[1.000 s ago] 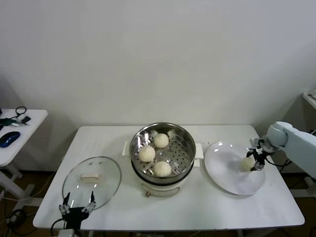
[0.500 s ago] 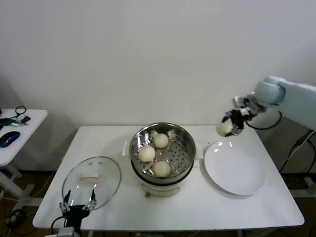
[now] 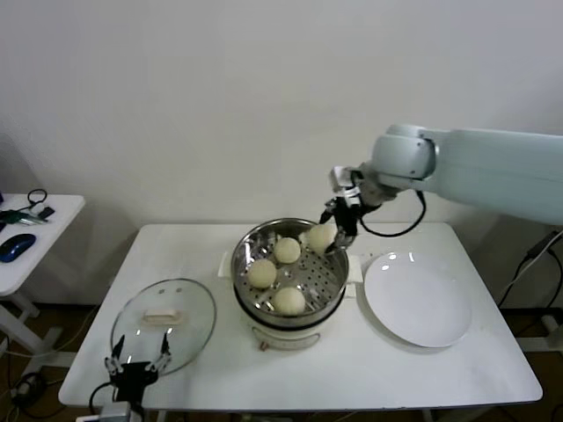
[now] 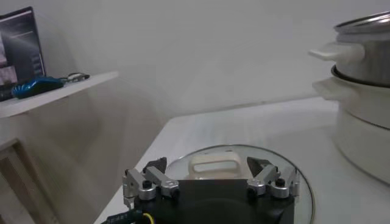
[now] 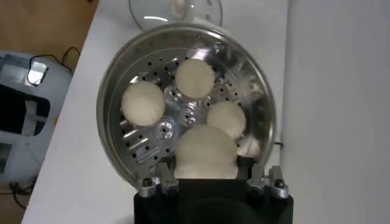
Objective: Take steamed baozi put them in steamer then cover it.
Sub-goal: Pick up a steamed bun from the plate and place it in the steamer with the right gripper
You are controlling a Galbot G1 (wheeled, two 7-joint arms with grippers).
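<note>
The steamer (image 3: 332, 257) stands mid-table with three baozi on its perforated tray (image 3: 287, 250) (image 3: 261, 273) (image 3: 288, 301). My right gripper (image 3: 332, 236) is shut on a fourth baozi (image 3: 320, 236) and holds it above the steamer's far right rim. In the right wrist view this baozi (image 5: 206, 152) sits between the fingers, over the tray (image 5: 152, 143) with the other three below. The cover (image 3: 164, 323) lies flat on the table at the left, handle up. My left gripper (image 3: 138, 366) is open just in front of it, the handle (image 4: 213, 165) showing between its fingers.
An empty white plate (image 3: 418, 301) lies to the right of the steamer. A small side table (image 3: 31, 229) with a blue mouse and cables stands far left. The wall is close behind the table.
My right arm lifted the baozi off the plate and swung it left, from above the plate's far edge to over the steamer. The left arm has not moved.
</note>
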